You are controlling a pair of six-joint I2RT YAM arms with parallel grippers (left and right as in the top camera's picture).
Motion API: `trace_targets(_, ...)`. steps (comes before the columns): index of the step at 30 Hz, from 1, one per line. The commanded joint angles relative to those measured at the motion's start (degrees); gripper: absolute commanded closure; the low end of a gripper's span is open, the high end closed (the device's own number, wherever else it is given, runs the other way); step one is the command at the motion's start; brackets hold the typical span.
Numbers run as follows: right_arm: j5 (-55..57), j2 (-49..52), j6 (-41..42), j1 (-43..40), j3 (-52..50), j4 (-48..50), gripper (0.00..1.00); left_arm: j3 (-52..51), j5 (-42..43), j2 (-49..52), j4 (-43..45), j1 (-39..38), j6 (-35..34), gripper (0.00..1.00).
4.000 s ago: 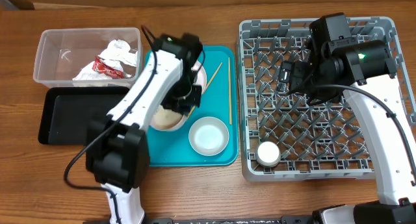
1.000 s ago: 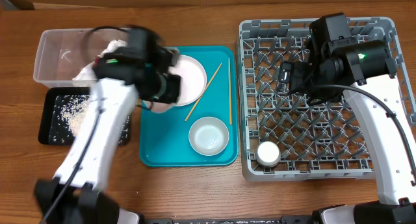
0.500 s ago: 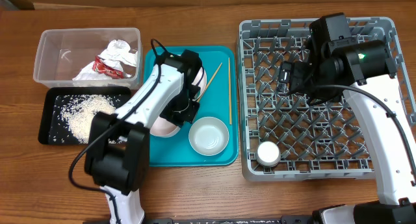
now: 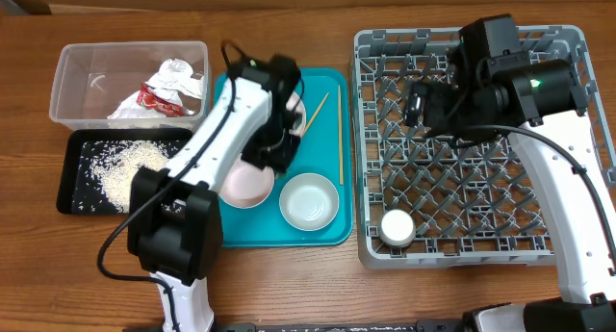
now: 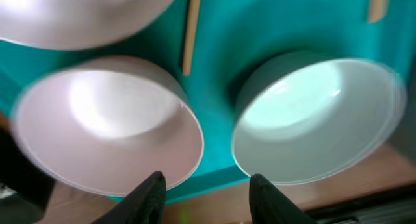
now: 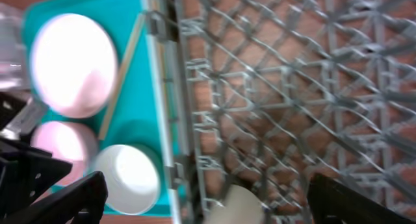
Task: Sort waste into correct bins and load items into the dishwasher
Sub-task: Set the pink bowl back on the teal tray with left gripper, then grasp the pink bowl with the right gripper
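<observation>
Overhead view: the left gripper (image 4: 264,161) hangs over the teal tray (image 4: 327,234), close above the pink bowl (image 4: 245,185). The white bowl (image 4: 309,200) stands just beside it. The arm hides part of the plate (image 4: 296,115), and the two chopsticks (image 4: 340,140) lie near it on the tray. Rice (image 4: 120,173) lies in the black tray (image 4: 69,205). The napkin (image 4: 178,72) and wrapper (image 4: 159,98) are in the tub (image 4: 77,58). The cup (image 4: 397,227) stands in the rack (image 4: 452,226), and the right gripper (image 4: 416,106) hovers over the rack's far part.

Left wrist view: the fingers (image 5: 153,191) stand apart with nothing between them. The pink bowl is empty and sits just beyond the left finger. One chopstick lies between the two bowls, further up.

Right wrist view: it is blurred, but the fingers (image 6: 71,201) are spread wide and hold nothing.

The step in hand seems to be to let go of the pink bowl on the teal tray. To do it well, the fingers should open clear of the rim without pushing the white bowl. The gripper should then rise clear of the bowl and the chopstick before it goes across.
</observation>
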Motion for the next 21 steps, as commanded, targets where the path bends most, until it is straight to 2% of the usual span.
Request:
trace_targets(1, -7.91, -0.37, -0.17, 0.98, 1.07, 3.21, 0.00, 8.39, 2.12, -0.48, -2.93, 2.91, 0.81, 0.56)
trace_targets(10, -9.49, 5.18, 4.76, 15.08, 1.07, 13.46, 0.00, 24.65, 6.38, -1.51, -7.32, 18.18, 0.85, 0.50)
trace_targets(14, -9.46, 11.02, 5.25, 22.40, 1.07, 16.85, 0.01, 26.75, 6.84, -1.51, -9.09, 24.70, 1.29, 0.48)
trace_targets(21, -3.74, 21.51, 5.22, 31.32, 1.07, 20.31, 0.07, 26.97, 13.79, -1.86, -10.19, 29.90, 9.64, 0.50)
